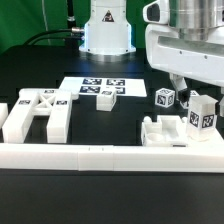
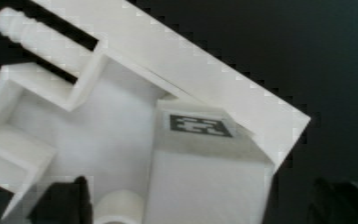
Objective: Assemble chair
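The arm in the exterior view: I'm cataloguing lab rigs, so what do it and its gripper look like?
The arm is glossy white with rounded casings and a silver band just above the gripper; black cables run behind it. The gripper has a boxy white body, grey underneath, with dark fingers.

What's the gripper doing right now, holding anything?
gripper: looks open, jaws spread wide either side of a white chair part; no grip on it visible.
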